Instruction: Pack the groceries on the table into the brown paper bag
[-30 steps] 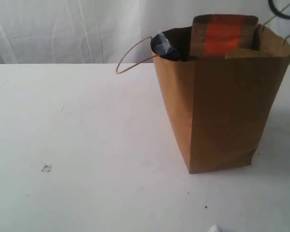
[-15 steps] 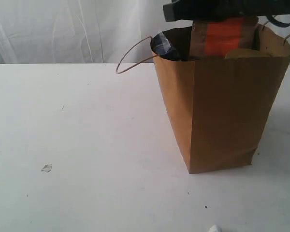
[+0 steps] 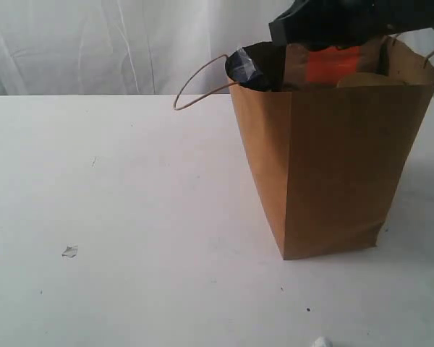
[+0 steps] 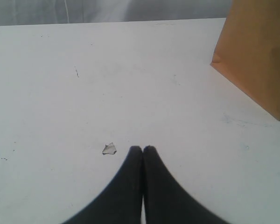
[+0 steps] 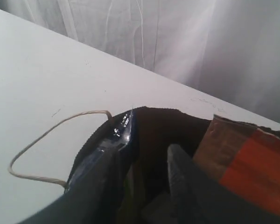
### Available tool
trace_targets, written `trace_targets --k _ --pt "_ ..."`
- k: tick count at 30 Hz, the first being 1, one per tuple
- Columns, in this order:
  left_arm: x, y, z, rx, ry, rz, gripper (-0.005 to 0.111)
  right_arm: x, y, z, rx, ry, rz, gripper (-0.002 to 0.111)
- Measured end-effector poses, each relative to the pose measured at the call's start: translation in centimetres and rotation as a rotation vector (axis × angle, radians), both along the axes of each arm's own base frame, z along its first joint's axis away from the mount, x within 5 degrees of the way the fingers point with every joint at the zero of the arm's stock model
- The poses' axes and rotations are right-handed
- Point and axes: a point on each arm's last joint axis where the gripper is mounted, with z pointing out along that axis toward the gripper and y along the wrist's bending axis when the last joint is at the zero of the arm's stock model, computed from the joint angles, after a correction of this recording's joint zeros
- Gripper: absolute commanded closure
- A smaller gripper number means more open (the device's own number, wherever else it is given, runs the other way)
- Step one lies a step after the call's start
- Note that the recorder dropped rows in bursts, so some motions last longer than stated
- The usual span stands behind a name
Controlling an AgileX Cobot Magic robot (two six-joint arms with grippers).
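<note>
R gripper (image 5: 144, 186), jaws spread, has just come in over your tall brown kraft paper bag (image 3: 333, 166) rim; packing looks approx. done.

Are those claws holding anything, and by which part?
Nothing is held. Left gripper is shut empty over the table; right gripper is open at the mouth of the bag, gap empty.

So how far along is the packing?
Nearly done, it seems. Done: pouch, spaghetti packet and a tan lid show at the mouth of the bag; the table shows only crumbs. In hand: nothing; the right gripper sits open at that mouth, the left gripper is shut above the table. Left: perhaps nothing, though deeper inside is hidden.
</note>
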Motion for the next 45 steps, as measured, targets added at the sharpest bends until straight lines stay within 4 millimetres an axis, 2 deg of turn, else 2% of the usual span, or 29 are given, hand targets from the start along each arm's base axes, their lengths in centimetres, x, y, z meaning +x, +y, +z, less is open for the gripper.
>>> trace_targets --k 5,10,14,17,20,23,25,30,32,36,39,41,45 --pt "0.0 0.0 0.0 0.000 0.000 0.000 0.107 -1.0 -0.4 1.3 0.016 -0.038 -0.001 0.077" --pt "0.0 0.0 0.0 0.000 0.000 0.000 0.107 -3.7 -1.6 4.1 -0.016 -0.157 -0.004 0.086" --pt "0.0 0.0 0.0 0.000 0.000 0.000 0.107 -5.9 -3.3 5.7 -0.221 -0.276 -0.011 0.097" --pt "0.0 0.0 0.0 0.000 0.000 0.000 0.107 -7.3 -5.1 5.5 -0.446 -0.238 -0.050 0.106" --pt "0.0 0.0 0.0 0.000 0.000 0.000 0.107 -7.9 -7.5 4.2 -0.635 -0.060 -0.193 0.108" --pt "0.0 0.0 0.0 0.000 0.000 0.000 0.107 -8.5 -10.4 2.9 -0.776 0.112 -0.463 0.108" --pt "0.0 0.0 0.0 0.000 0.000 0.000 0.107 -8.7 -12.1 2.4 -0.850 0.150 -0.637 0.108" --pt "0.0 0.0 0.0 0.000 0.000 0.000 0.107 -9.8 -15.0 0.3 -0.844 0.215 -0.884 0.108" --pt "0.0 0.0 0.0 0.000 0.000 0.000 0.107 -10.3 -15.9 -1.5 -0.833 0.296 -0.926 0.108" --pt "0.0 0.0 0.0 0.000 0.000 0.000 0.107 -11.5 -16.6 -6.2 -0.792 0.537 -0.886 0.108" --pt "0.0 0.0 0.0 0.000 0.000 0.000 0.107 -12.5 -15.9 -9.4 -0.741 0.709 -0.768 0.108" --pt "0.0 0.0 0.0 0.000 0.000 0.000 0.107 -13.2 -15.0 -11.1 -0.680 0.808 -0.666 0.108" --pt "0.0 0.0 0.0 0.000 0.000 0.000 0.107 -13.7 -12.2 -13.1 -0.453 0.908 -0.422 0.108"
